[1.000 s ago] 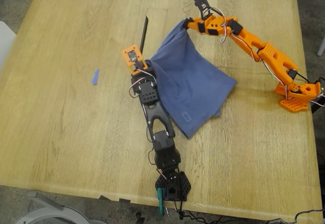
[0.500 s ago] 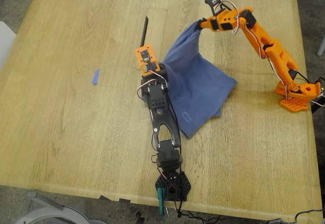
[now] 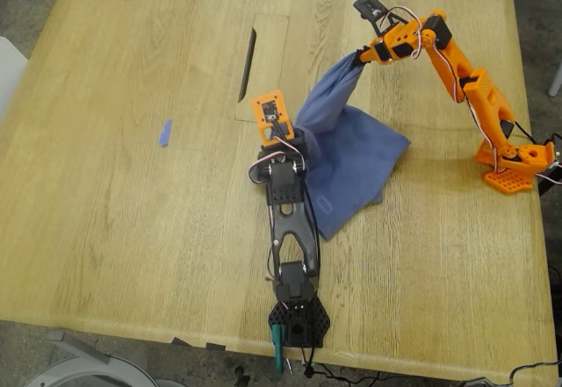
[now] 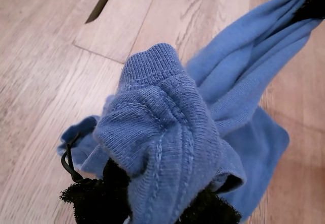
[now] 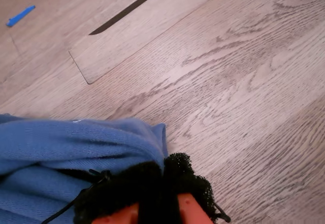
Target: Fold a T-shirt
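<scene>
The slate-blue T-shirt (image 3: 351, 154) lies bunched on the wooden table, right of centre in the exterior view. Its small print shows near the lower corner. My first gripper (image 3: 294, 146), on the black arm, is shut on a ribbed edge of the shirt (image 4: 162, 132) and lifts it; black pads (image 4: 106, 196) pinch the cloth. My second gripper (image 3: 362, 53), on the orange arm, is shut on another part of the shirt's edge (image 5: 61, 148) and holds it raised above the table. The cloth stretches between the two grippers.
A small blue scrap (image 3: 164, 132) lies on the table at the exterior view's left, also in the second wrist view (image 5: 20, 16). A rectangular flap with a dark slot (image 3: 250, 53) is set in the tabletop. The orange arm's base (image 3: 514, 163) stands at the right edge.
Both grippers have moved toward the exterior view's right, carrying the lifted shirt edge with them. The cloth now drapes more over the part lying on the table.
</scene>
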Robot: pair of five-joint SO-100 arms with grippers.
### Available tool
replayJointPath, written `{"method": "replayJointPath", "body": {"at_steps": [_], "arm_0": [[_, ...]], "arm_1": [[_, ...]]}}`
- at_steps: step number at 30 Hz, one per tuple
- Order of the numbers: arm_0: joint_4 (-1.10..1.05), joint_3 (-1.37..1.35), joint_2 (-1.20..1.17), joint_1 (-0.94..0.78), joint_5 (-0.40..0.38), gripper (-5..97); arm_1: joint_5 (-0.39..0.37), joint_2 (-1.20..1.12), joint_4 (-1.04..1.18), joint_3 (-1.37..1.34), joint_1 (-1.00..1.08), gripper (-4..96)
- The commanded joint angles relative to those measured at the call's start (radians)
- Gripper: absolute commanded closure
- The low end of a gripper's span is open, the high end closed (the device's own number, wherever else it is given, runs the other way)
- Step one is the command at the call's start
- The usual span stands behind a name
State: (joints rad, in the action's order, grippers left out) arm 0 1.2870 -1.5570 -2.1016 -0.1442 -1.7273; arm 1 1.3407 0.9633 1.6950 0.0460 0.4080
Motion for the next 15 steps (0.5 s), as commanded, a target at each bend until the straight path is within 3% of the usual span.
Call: {"method": "replayJointPath", "body": {"at_steps": [1,15], "arm_0": [[0.032,0.005,-0.166,0.002,-0.014,92],[0.147,-0.021,-0.209,0.089,-0.035,92]], "arm_1": [[-0.006,0.109,0.003,-0.051,-0.002,91.4],[-0.008,0.436,0.000,-0.581,-0.055,91.4]]}}
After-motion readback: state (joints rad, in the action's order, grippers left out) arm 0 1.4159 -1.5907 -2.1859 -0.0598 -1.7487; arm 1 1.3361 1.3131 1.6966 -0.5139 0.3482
